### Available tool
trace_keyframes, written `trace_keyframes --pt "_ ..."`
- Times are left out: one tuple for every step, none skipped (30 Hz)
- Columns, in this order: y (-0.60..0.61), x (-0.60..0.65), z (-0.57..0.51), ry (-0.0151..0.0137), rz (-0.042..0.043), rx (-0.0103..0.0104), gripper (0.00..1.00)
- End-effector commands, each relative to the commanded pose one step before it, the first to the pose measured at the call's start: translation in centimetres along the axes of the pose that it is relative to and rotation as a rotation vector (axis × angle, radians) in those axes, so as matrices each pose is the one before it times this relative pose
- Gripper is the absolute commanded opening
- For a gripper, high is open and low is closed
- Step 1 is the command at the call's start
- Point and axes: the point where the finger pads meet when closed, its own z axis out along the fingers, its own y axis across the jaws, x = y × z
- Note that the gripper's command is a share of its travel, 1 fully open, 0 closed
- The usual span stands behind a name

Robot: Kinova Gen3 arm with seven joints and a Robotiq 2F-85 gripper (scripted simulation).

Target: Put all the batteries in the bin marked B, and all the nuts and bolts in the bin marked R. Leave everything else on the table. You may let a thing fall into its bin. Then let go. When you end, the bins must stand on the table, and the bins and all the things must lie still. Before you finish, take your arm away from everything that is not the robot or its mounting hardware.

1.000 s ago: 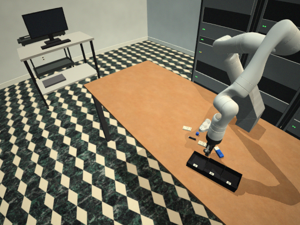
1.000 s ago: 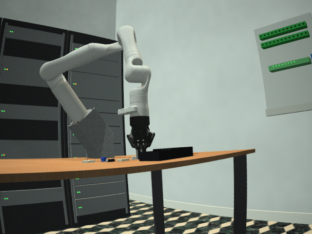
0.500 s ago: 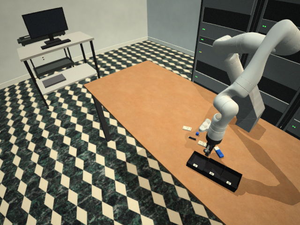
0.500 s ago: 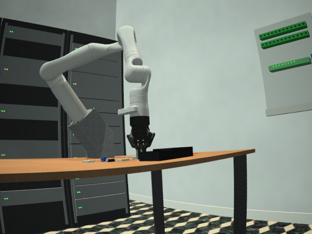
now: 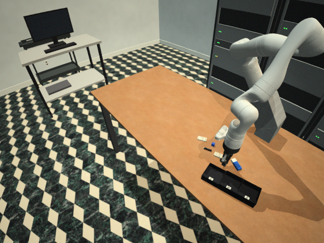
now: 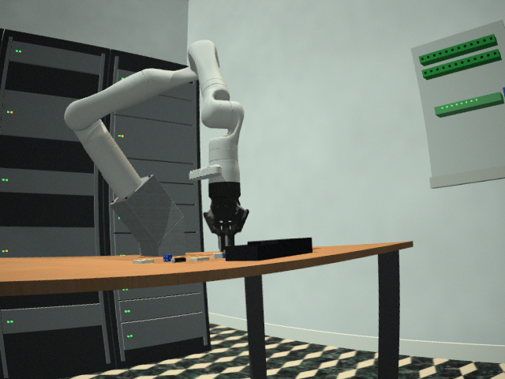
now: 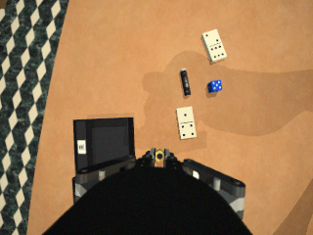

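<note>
Nut (image 7: 159,156) clasped by tool (image 5: 224,164) (image 6: 226,248) (image 7: 159,155), labels (image 5: 228,187) (image 7: 81,147) illegible

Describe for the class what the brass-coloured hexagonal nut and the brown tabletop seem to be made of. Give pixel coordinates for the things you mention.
The brass-coloured hexagonal nut (image 7: 159,156): probably brass, smooth, judging by its yellow-gold colour.

The brown tabletop (image 5: 157,104) (image 6: 102,271) (image 7: 108,59): likely wood or laminate, matt, given its mottled orange-brown surface.

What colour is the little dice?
The dice is blue with white dots, clearest in the wrist view.
</note>
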Motion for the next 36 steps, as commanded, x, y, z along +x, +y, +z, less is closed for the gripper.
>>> trace_keyframes --pt "-0.33 -0.368 -1.333 -0.00582 -0.00328 0.01154 0.11" --pt "0.0 0.0 0.0 0.0 0.0 0.0 0.11" --pt "0.0 0.0 0.0 0.0 0.0 0.0 0.11" --pt "-0.001 -0.001 -0.334 0.0 0.0 -0.00001 0.11" --pt "0.001 0.0 -0.333 0.0 0.0 0.0 0.11" --pt "0.0 0.0 -0.333 0.0 0.0 0.0 0.11" --pt "0.0 0.0 -0.333 0.0 0.0 0.0 0.11" --pt "0.0 0.0 -0.333 0.0 0.0 0.0 0.11" --pt "0.0 0.0 -0.333 0.0 0.0 0.0 0.11" --pt "0.0 0.0 -0.333 0.0 0.0 0.0 0.11" --pt "0.0 0.0 -0.333 0.0 0.0 0.0 0.11" --pt "0.0 0.0 -0.333 0.0 0.0 0.0 0.11" --pt "0.0 0.0 -0.333 0.0 0.0 0.0 0.11" --pt "-0.001 -0.001 -0.001 0.0 0.0 -0.00001 0.11" --pt "-0.001 0.0 0.0 0.0 0.0 0.0 0.11" --pt "0.001 0.001 0.005 -0.00002 -0.00002 -0.00003 0.11" --pt "-0.002 0.0 -0.002 0.00001 0.00001 0.00001 0.11" --pt "-0.001 0.0 -0.001 0.00001 0.00001 0.00001 0.11" --pt "0.0 0.0 0.0 0.0 0.0 0.0 0.11" --pt "0.0 0.0 0.0 0.0 0.0 0.0 0.11" --pt "0.0 -0.001 -0.002 0.0 0.00001 0.00001 0.11" --pt "0.0 0.0 0.0 0.0 0.0 0.0 0.11" --pt "0.0 0.0 0.0 0.0 0.0 0.0 0.11" --pt "0.0 0.0 0.0 0.0 0.0 0.0 0.11" --pt "0.0 0.0 0.0 0.0 0.0 0.0 0.11" --pt "0.0 0.0 0.0 0.0 0.0 0.0 0.11" --pt "0.0 0.0 0.0 0.0 0.0 0.0 0.11" --pt "0.0 0.0 0.0 0.0 0.0 0.0 0.11" --pt "0.002 0.006 0.007 0.00006 0.00009 -0.00013 0.11" --pt "0.0 0.001 0.027 -0.00005 -0.00009 0.00012 0.11" --pt "-0.589 0.114 0.0 0.0 -0.05 0.00003 0.11" --pt "-0.583 0.144 -0.001 0.00001 -0.04501 0.00003 0.11" --pt "-0.574 0.172 0.0 0.0 -0.00001 0.00004 0.11" --pt "-0.574 0.171 0.0 0.0 -0.00001 0.00003 0.11" --pt "-0.575 0.17 0.0 0.00001 -0.00001 0.00003 0.11" --pt "0.0 0.0 0.0 0.0 0.0 0.0 0.11"
